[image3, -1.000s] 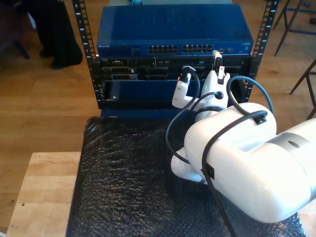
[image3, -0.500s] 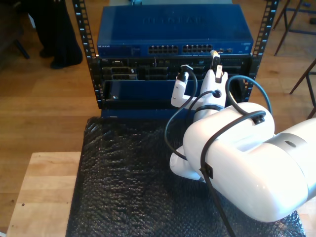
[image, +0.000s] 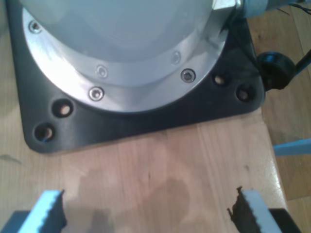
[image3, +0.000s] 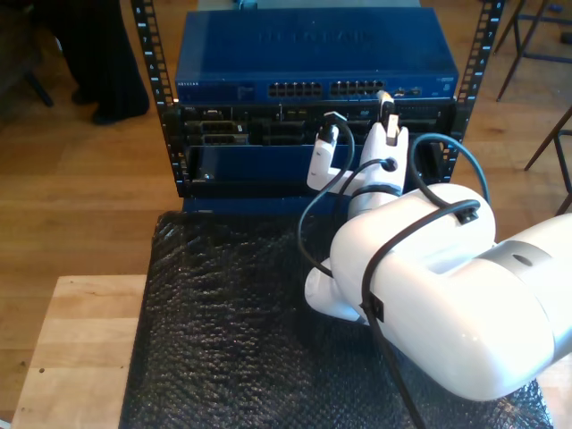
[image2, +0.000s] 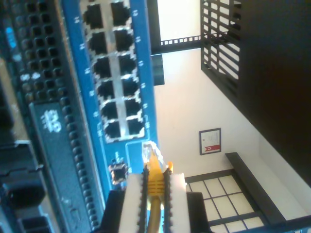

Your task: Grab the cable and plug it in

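Observation:
My second gripper [image2: 154,177] is shut on the cable [image2: 154,182], its pale fingers [image2: 132,196] pinching the yellow boot. The clear plug [image2: 148,153] sticks out past the fingertips, just short of the blue switch [image2: 146,97] and beside the last ports of its block [image2: 119,127]. In the exterior view, the same gripper [image3: 386,114] holds the plug [image3: 383,96] up at the switch's [image3: 313,54] port row, toward that view's right. My first gripper [image: 146,208] is open over bare wood, with nothing between its fingertips [image: 51,206].
The black rack [image3: 165,107] holds dark units under the switch. A black textured mat [image3: 223,331] covers the table next to light wood [image3: 80,349]. The white arm [image3: 447,295] takes up the exterior view's lower right. A black base plate [image: 146,121] sits ahead of my first gripper.
My second gripper has carried the plug slightly toward the exterior view's left and closer to the switch's port row, with its grip unchanged.

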`<state>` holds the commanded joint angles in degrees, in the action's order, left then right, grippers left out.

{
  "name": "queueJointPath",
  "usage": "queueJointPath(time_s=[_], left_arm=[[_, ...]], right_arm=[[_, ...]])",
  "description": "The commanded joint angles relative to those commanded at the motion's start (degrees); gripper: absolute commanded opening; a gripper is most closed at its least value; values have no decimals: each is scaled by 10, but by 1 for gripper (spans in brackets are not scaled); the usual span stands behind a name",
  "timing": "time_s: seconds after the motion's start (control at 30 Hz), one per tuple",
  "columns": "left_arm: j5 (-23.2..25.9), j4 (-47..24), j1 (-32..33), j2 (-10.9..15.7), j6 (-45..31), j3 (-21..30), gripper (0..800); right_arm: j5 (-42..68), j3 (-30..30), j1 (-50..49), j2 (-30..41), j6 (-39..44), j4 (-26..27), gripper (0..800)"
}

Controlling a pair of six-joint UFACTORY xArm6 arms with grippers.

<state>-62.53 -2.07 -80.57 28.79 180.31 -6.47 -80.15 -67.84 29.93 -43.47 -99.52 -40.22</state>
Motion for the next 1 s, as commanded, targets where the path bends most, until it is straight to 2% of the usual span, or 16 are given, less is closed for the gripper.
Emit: queueJointPath(time_s=[1.0], left_arm=[[0, 0, 0, 0, 0, 0, 800]], right_arm=[[2, -17, -1, -10, -2, -15, 0]])
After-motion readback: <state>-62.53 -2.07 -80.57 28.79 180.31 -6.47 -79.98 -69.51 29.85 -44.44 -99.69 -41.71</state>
